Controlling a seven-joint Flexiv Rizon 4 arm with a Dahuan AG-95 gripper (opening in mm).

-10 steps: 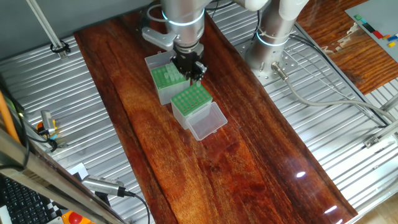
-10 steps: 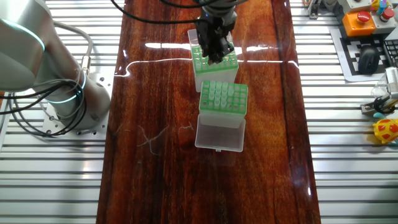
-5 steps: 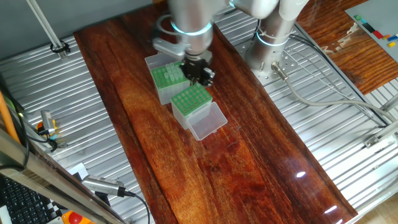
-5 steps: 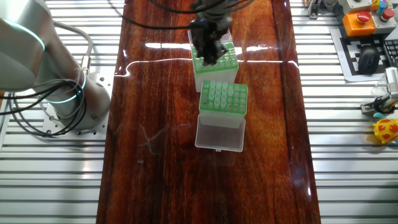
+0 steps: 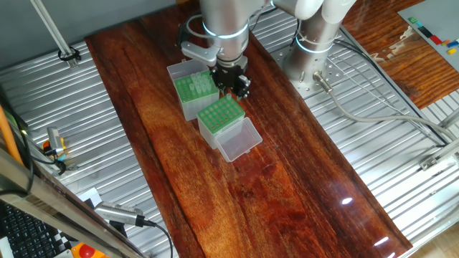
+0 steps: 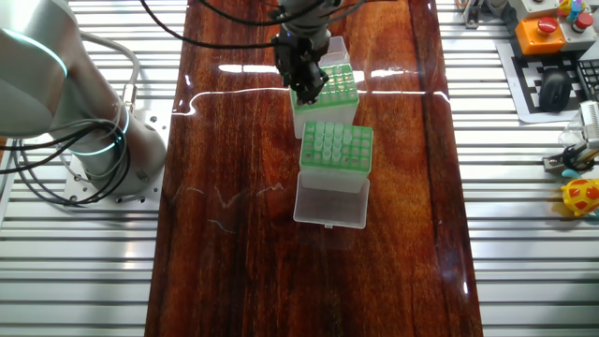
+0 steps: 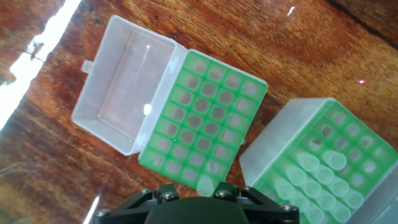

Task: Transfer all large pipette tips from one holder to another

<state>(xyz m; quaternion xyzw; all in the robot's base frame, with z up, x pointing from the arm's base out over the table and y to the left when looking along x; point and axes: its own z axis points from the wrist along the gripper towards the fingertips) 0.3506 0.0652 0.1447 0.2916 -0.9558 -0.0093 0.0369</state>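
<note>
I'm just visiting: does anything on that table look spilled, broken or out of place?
Nothing stands out. The clear-lidded box and the other box stand upright, tips sit in holes, none loose on the table. The boxes sit at slightly different angles.

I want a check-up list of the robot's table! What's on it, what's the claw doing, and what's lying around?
Surface: dark glossy wooden board on ribbed metal.
Job's things: clear-sided tip box, lid open flat, most holes looking empty; second clear-sided tip box close beside it, with a cluster of pipette tips in its grid.
Claw: claw hangs over the boxes with one pale tip at its fingers; whether it grips it is unclear.
Clutter: nothing seen on the board.
Cables: grey cables from the arm base.
Surroundings: orange button box, keyboard, toy bits.
</note>
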